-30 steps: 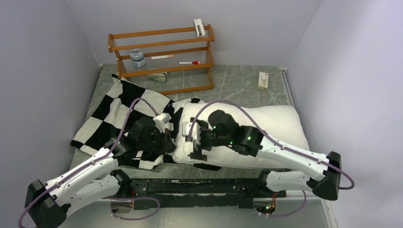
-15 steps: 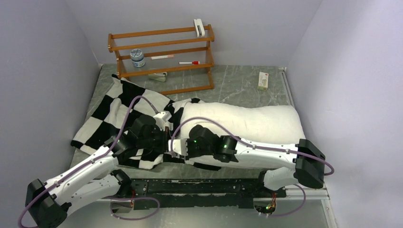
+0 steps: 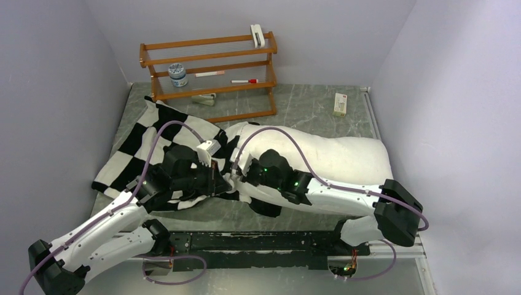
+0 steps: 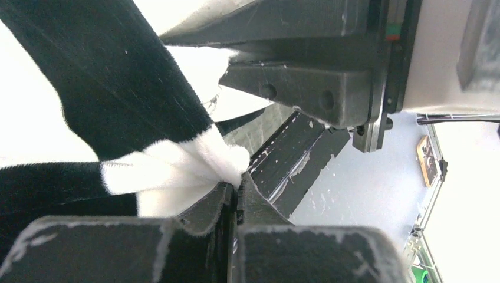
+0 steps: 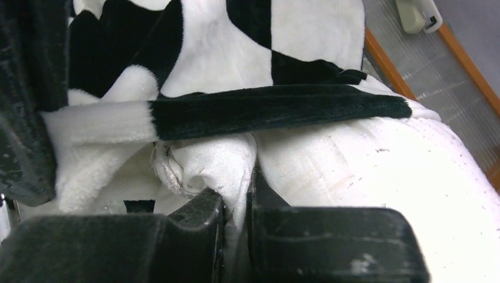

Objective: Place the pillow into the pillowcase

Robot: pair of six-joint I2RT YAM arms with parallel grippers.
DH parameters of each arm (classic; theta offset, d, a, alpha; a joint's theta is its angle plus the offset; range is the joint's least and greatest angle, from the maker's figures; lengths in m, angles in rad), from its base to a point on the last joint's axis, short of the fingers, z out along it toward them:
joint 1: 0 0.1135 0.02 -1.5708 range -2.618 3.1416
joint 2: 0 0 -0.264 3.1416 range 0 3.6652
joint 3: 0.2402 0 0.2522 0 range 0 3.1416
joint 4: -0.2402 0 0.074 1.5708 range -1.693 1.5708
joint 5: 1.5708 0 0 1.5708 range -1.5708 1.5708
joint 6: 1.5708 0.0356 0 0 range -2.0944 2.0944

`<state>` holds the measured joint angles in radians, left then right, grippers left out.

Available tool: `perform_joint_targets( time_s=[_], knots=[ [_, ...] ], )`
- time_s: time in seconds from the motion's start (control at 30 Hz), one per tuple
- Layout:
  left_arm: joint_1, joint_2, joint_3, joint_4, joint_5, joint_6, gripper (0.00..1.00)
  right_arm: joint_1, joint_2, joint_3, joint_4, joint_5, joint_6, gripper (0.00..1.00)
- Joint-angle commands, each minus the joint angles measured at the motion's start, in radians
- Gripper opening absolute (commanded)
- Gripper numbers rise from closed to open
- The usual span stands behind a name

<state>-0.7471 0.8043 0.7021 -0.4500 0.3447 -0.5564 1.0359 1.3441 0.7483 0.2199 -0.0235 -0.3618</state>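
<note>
The white pillow [image 3: 344, 157] lies across the right half of the table, its left end at the mouth of the black-and-white checkered pillowcase [image 3: 144, 144] spread on the left. My left gripper [image 3: 216, 178] is shut on a white-and-black fold of the pillowcase's edge [image 4: 171, 168], which bunches at its fingertips [image 4: 237, 186]. My right gripper [image 3: 236, 175] sits right beside it, shut on a pinched corner of the pillow [image 5: 212, 162]. In the right wrist view a black band of the pillowcase hem [image 5: 265, 109] lies across the pillow [image 5: 365, 171] just above that corner.
A wooden rack [image 3: 209, 74] stands at the back holding a small jar [image 3: 178, 75], a red marker [image 3: 244, 81] and a white clip [image 3: 257, 35]. A small white box [image 3: 340, 104] lies at the back right. Walls close in on both sides.
My right gripper has closed on the pillow's corner after dropping low and sliding left to the pillowcase mouth. The left gripper has kept its hold and shifted slightly.
</note>
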Motion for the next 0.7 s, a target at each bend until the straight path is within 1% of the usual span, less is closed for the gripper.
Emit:
perform_joint_targets(
  time_s=[0.0,0.07,0.17,0.27,0.33,0.43,0.5,0.57,0.67],
  knots=[
    [-0.005,-0.010,0.029,0.006,0.110,0.003,0.05,-0.034,0.003,-0.041,0.167,0.132,0.110,0.00],
    [-0.004,-0.005,0.006,0.053,0.151,-0.013,0.05,-0.035,-0.009,-0.062,0.216,0.120,0.144,0.01],
    [-0.005,-0.008,-0.042,0.168,0.210,-0.082,0.05,-0.022,-0.002,-0.085,0.266,0.110,0.227,0.03],
    [-0.004,-0.033,-0.079,0.285,0.233,-0.146,0.05,0.008,0.023,-0.117,0.339,0.139,0.274,0.06],
    [-0.004,-0.042,-0.092,0.351,0.245,-0.177,0.05,0.009,0.045,-0.127,0.362,0.142,0.338,0.08],
    [-0.004,-0.036,-0.092,0.354,0.219,-0.178,0.05,0.015,0.044,-0.138,0.381,0.114,0.385,0.12],
    [-0.004,-0.037,-0.086,0.308,0.179,-0.161,0.05,0.016,0.039,-0.142,0.364,0.115,0.399,0.15],
    [-0.004,-0.070,-0.086,0.283,0.120,-0.160,0.05,0.017,0.037,-0.163,0.371,0.125,0.409,0.15],
    [-0.004,-0.152,-0.105,0.320,0.067,-0.191,0.05,0.017,0.031,-0.207,0.407,0.109,0.431,0.12]
  ],
)
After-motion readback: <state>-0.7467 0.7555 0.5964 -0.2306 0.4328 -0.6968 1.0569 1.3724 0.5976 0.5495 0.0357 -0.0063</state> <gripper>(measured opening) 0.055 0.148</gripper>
